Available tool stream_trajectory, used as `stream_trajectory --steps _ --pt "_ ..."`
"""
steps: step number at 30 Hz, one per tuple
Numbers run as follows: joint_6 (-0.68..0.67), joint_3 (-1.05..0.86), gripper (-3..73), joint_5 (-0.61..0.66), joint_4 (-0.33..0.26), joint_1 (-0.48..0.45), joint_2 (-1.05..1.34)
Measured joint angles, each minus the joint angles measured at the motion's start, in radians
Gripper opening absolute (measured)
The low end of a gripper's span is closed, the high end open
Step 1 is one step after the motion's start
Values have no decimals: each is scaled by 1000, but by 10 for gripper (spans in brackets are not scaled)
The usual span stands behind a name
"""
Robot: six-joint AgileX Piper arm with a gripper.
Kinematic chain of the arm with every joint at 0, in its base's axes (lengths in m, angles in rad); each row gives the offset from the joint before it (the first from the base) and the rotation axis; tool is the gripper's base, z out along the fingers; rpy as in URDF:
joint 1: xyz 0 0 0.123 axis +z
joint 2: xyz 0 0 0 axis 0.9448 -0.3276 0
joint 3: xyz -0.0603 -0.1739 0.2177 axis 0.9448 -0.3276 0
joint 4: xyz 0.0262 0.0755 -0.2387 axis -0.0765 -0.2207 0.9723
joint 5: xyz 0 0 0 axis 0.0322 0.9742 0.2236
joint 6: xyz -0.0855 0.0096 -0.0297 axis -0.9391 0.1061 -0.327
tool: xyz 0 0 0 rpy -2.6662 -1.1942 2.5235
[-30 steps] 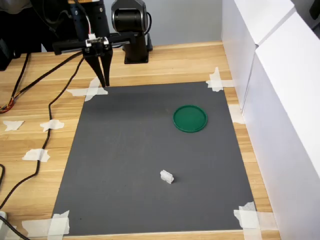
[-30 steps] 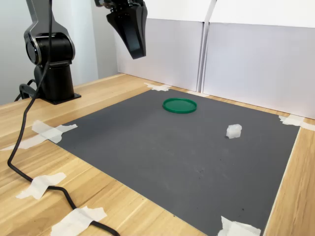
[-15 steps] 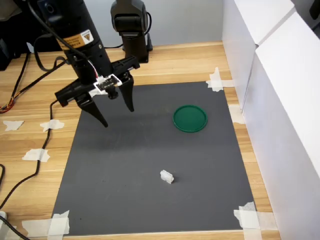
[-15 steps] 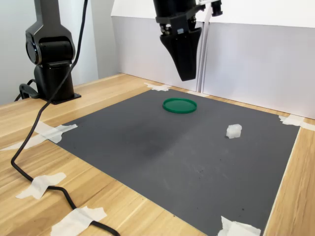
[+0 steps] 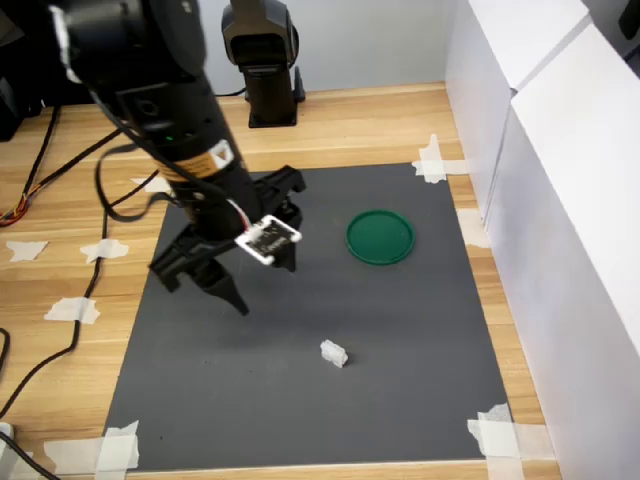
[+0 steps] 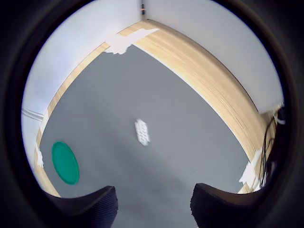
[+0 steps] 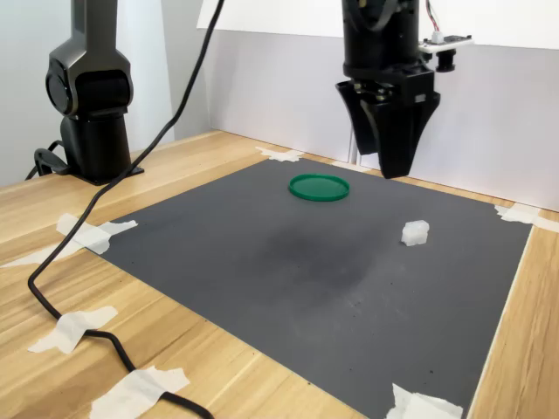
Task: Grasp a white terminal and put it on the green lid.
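One task part each, nothing moved onto the target yet.
near tape: torn white tape pieces (image 7: 424,404) pin the nearest corner of the mat in the second exterior view.
mat: flat dark-grey rectangular sheet (image 5: 300,400) taped to the pale wooden tabletop (image 5: 60,210).
terminal: tiny white ridged plastic connector block (image 5: 334,353), lying alone on the mat, a little below the mat's middle in the first exterior view; also seen at (image 7: 415,232) and mid-picture in the wrist view (image 6: 141,132).
terminal axis: looks slightly oblong; in the wrist view its long side appears to run roughly crosswise to the line between the two fingers, but it's blurred, so low confidence.
claw: black two-finger gripper (image 5: 262,283), fingers spread apart with nothing between them, hanging well above the mat (image 7: 390,166).
key offset: in the first exterior view the terminal sits below and to the right of the fingertips, apart from them; in the wrist view it lies ahead of the finger gap, not inside it. My read: travel toward the terminal first, then descend.
lid (image 7: 319,187): flat round dark-green plastic disc with raised rim (image 5: 380,237), bare, on the far right part of the mat in the first exterior view, apart from the terminal.
arm base: black pedestal (image 5: 268,60) on the tabletop beyond the mat.
walls: white panels (image 5: 560,150) along the first exterior view's right.
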Motion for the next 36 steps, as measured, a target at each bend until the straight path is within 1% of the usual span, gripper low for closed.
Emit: stream_trajectory --steps 4,7,15,20,33,36 --pt "0 10 644 8 12 62 -37" --pt "3 11 642 8 16 84 -61" --pt "8 12 642 -29 43 91 -104" --pt "0 13 640 -36 41 97 -138" --pt "-46 13 640 -67 -36 101 -148" --pt "-50 13 640 -70 -42 108 -148"
